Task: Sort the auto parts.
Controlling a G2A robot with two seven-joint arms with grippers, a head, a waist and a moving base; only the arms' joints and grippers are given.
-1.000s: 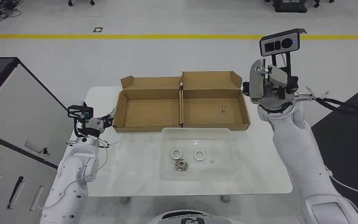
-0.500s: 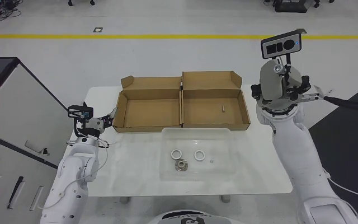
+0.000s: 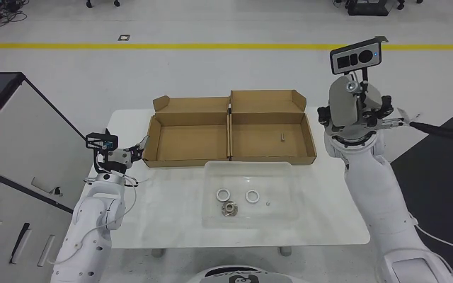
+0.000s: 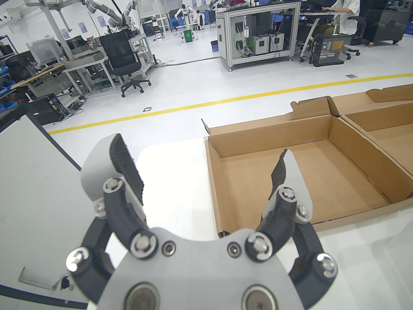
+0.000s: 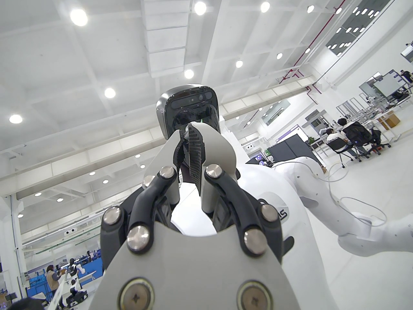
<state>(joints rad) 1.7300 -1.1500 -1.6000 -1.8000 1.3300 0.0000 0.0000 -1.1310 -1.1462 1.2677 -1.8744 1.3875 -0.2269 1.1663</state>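
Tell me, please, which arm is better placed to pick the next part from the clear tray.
Probably left. The left gripper sits low at the table's edge, fingers open, facing the cardboard boxes; the right gripper points up at the ceiling, fingers shut.

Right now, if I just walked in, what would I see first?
The left cardboard box and right cardboard box, open side by side at the far edge of the table, the right one holding a small bolt. In front, a clear tray holds white rings and a metal part. The right end effector points up at the ceiling, shut, while the left end effector sits open beside the left box.
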